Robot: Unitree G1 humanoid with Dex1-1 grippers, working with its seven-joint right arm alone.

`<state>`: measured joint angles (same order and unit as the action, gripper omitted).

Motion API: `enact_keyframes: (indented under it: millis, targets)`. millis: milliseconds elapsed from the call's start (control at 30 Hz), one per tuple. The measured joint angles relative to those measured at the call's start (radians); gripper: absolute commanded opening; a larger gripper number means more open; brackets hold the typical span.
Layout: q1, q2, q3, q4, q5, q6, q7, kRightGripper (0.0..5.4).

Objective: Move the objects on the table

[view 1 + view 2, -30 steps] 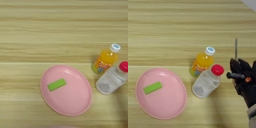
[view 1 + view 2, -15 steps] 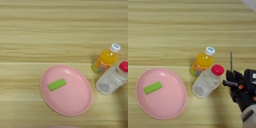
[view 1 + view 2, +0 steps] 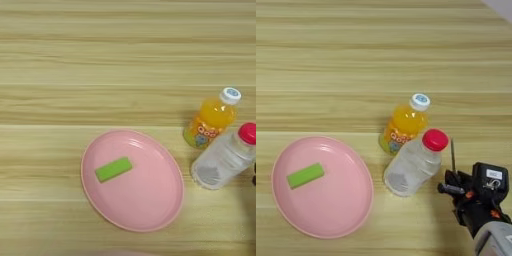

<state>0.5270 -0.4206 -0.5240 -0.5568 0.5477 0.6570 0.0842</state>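
Note:
The clear bottle with a red cap (image 3: 415, 164) stands upright on the wooden table (image 3: 356, 65), its cap pointing up. Touching its upper side is the orange juice bottle (image 3: 403, 125) with a white-blue cap and a colourful label. Both also show in the left eye view, the clear bottle (image 3: 225, 159) and the juice bottle (image 3: 212, 120) near the right edge. My right gripper (image 3: 452, 188) shows mainly in the right eye view, low on the right, just right of the clear bottle's body and a little apart from it.
A pink oval plate (image 3: 346, 210) sits at the lower left with a small green block (image 3: 305, 175) lying in it. A thin dark rod (image 3: 452, 155) sticks up from the gripper beside the red cap.
My gripper has come in from the right edge, moving left and down until it sits close beside the clear bottle. The bottles, plate and block have not moved.

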Motion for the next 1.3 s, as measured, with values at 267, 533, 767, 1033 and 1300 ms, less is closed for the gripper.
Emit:
enact_keyframes:
  millis: [267,533,767,1033,1300]
  targets:
    - [-0.011,0.021,0.009,0.055,-0.057,-0.012,0.047,0.82]
    - [-0.020,0.039,0.013,0.092,-0.114,-0.013,0.079,0.82]
    - [-0.033,0.051,0.013,0.103,-0.136,-0.014,0.101,0.82]
    - [-0.039,0.067,0.010,0.103,-0.154,-0.014,0.108,1.65]
    - [-0.043,0.073,0.002,0.096,-0.164,-0.013,0.122,2.42]
